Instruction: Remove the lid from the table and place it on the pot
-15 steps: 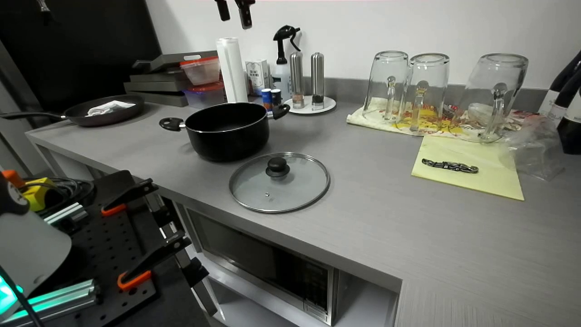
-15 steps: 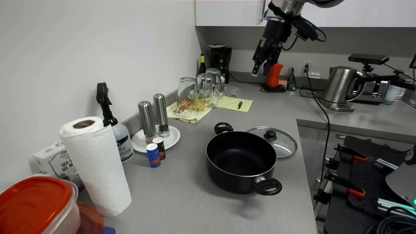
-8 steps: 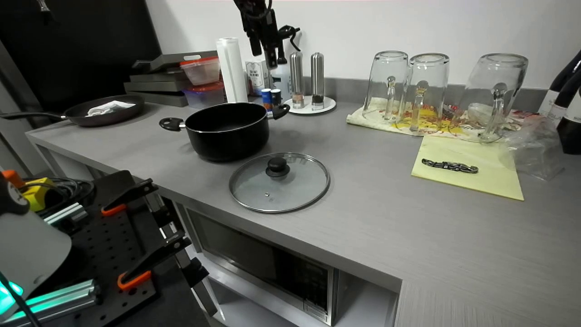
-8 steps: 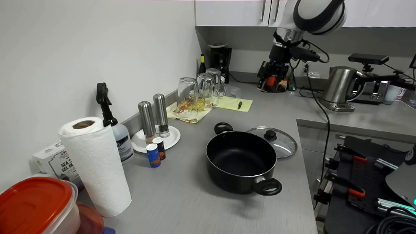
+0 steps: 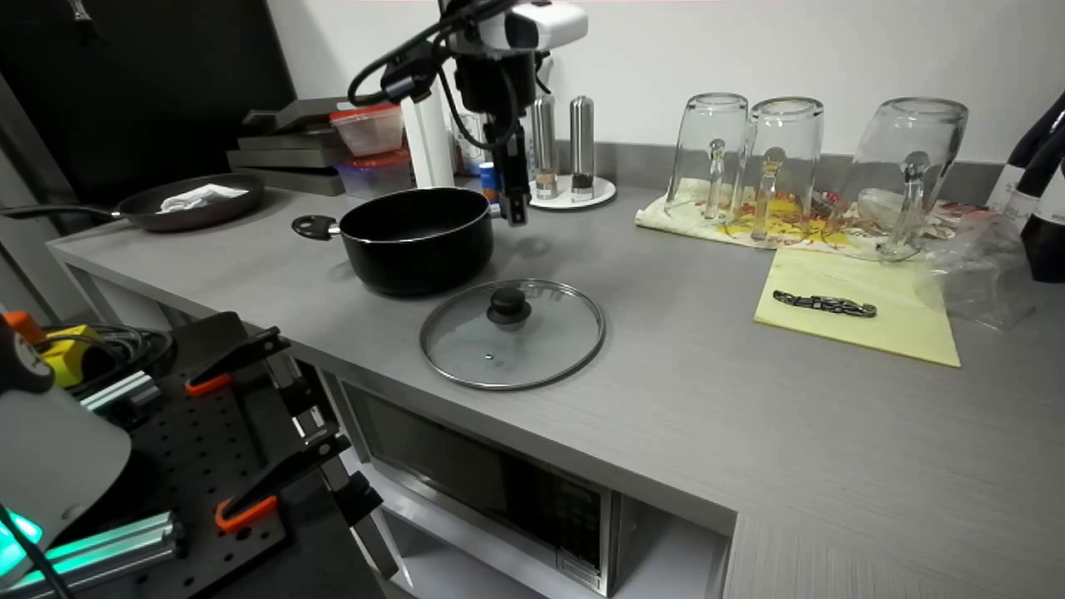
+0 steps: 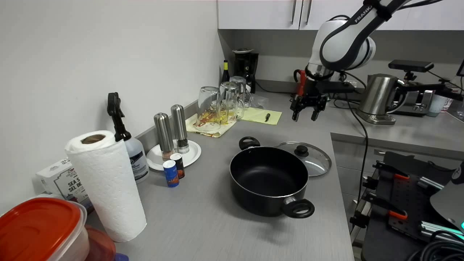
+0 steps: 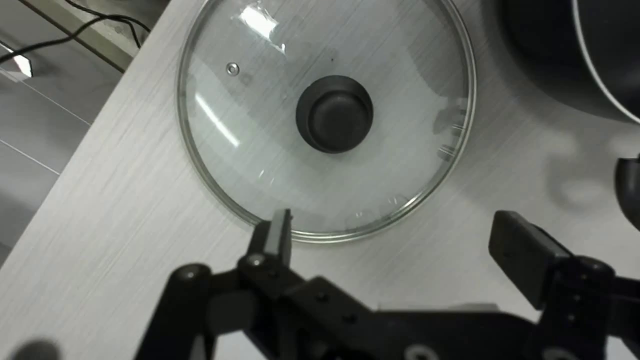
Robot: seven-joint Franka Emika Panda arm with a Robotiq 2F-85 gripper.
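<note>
The glass lid (image 5: 541, 349) with its black knob lies flat on the grey table (image 5: 707, 399), beside the black pot (image 5: 420, 258). The lid (image 6: 319, 161) is partly behind the pot (image 6: 268, 203) in an exterior view. The pot is uncovered and looks empty. My gripper (image 6: 305, 116) is open and empty, pointing down above the table. In an exterior view only one finger of the gripper (image 5: 516, 212) shows clearly. In the wrist view the lid (image 7: 335, 175) is ahead of the open fingers (image 7: 392, 220), its knob above and left of the gap; the pot (image 7: 560, 55) is at upper right.
Upturned glass mugs (image 5: 778, 166) and a yellow sheet (image 5: 865, 333) stand along the wall side. Pepper mills (image 6: 179, 127) on a white plate, a paper towel roll (image 6: 108, 188) and small shakers (image 6: 171, 174) are across from the pot. The table's front edge (image 5: 466, 408) runs close to the lid.
The gripper has come down from high above the table and turned, so that its fingers now point down near the lid. The lid and pot have not moved.
</note>
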